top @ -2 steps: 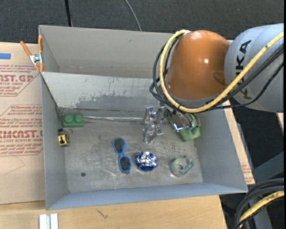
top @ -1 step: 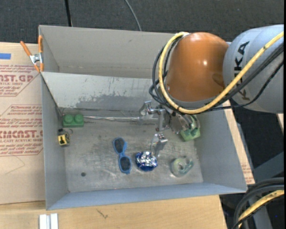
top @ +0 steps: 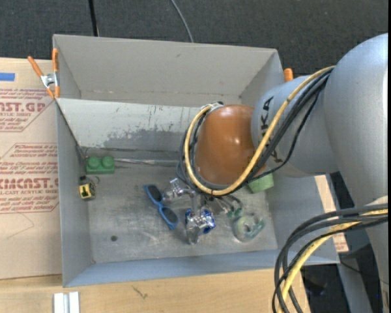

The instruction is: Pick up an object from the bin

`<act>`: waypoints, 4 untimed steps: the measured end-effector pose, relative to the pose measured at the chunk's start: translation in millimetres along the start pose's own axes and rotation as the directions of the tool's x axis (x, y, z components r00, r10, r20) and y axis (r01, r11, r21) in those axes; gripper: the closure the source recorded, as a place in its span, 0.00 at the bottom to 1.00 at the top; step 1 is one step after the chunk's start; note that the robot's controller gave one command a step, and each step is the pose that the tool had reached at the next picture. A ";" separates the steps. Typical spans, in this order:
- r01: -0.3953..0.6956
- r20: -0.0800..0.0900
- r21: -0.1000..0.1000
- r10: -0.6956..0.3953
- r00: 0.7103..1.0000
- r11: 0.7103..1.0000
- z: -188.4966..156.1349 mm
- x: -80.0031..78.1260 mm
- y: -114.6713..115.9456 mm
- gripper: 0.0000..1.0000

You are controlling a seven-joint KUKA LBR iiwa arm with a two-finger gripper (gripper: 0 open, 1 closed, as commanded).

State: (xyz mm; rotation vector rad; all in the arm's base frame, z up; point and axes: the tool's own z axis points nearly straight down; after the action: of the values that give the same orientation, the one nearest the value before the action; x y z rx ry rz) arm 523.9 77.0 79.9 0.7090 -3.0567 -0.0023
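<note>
Overhead view of a grey metal bin (top: 124,237). Robot arm w/ orange wrist cover (top: 225,145) reaches in from the right. The gripper (top: 197,222) sits low at the bin's front-middle floor, just beside a blue curved plastic piece (top: 159,205). Can't tell whether gripper is spread or pressed together, or holding anything. Likely risks: an off-centre close nudges the blue piece away, or it snags the clear greenish ring (top: 247,227) nearby on the other side.
</note>
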 end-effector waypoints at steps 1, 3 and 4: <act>-0.001 0.004 0.001 0.001 1.000 1.000 -2.8 -1.1 -0.3 1.00; 0.223 0.021 0.008 -0.223 0.975 0.975 5.8 35.5 -47.4 0.00; 0.223 0.017 0.007 -0.223 0.975 0.975 5.7 35.9 -47.2 1.00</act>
State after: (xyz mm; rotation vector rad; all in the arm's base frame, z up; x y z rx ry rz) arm 512.4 18.8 74.2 1.0534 -2.9758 -0.0016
